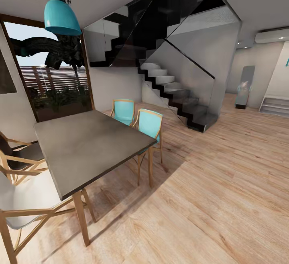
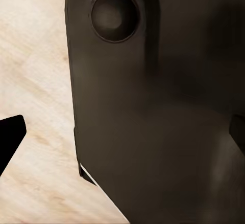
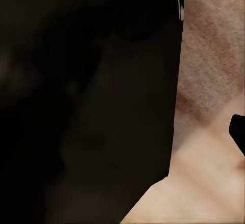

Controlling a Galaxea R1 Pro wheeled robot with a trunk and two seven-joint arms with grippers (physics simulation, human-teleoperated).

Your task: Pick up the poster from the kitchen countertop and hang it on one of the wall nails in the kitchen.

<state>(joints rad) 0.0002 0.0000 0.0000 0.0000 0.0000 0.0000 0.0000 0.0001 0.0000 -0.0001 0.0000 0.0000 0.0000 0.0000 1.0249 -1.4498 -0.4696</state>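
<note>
1. You have no poster, kitchen counter or wall nail before you, so which way the poster lies from either pincer, how its long side runs and which arm is nearer cannot be told. My judgement: you are in transit and must find the kitchen first.
2. Each wrist camera looks down past a dark body part of the robot (image 2: 163, 111) at pale wooden floor (image 2: 35, 81). A black tip (image 2: 10, 137) pokes in at the edge of the left wrist view and another (image 3: 239, 132) at the edge of the right one. I cannot tell whether either pincer is spread or pressed together.
3. Ahead on the left stands a dark dining table (image 1: 88, 143) with wooden legs. It is not the surface you want.
4. Two turquoise chairs (image 1: 149, 125) sit at its far side, a white chair and a dark one at its near side, and a turquoise lamp (image 1: 61, 15) hangs above.
5. Beyond rises a dark staircase (image 1: 176, 91) with glass panels. Open floor (image 1: 224, 183) stretches to the right, likely your freest way onward.
</note>
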